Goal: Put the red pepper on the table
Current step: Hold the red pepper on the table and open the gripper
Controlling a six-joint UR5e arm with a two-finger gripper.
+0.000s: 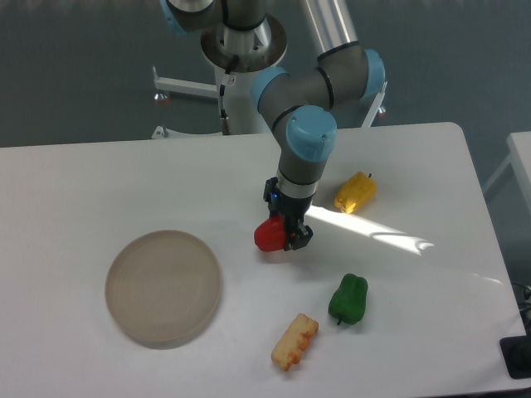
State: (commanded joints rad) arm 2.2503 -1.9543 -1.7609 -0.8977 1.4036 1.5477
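Note:
The red pepper (267,236) is a small glossy red toy held in my gripper (284,236), which is shut on it. They are near the middle of the white table (99,182), just to the right of the round beige plate. The dark fingers cover the pepper's right side. Whether the pepper touches the tabletop or hangs just above it cannot be told.
A round beige plate (163,287) lies at the front left. A yellow pepper (356,191) lies behind and to the right of the gripper. A green pepper (348,298) and a tan ridged toy food piece (294,342) lie at the front right.

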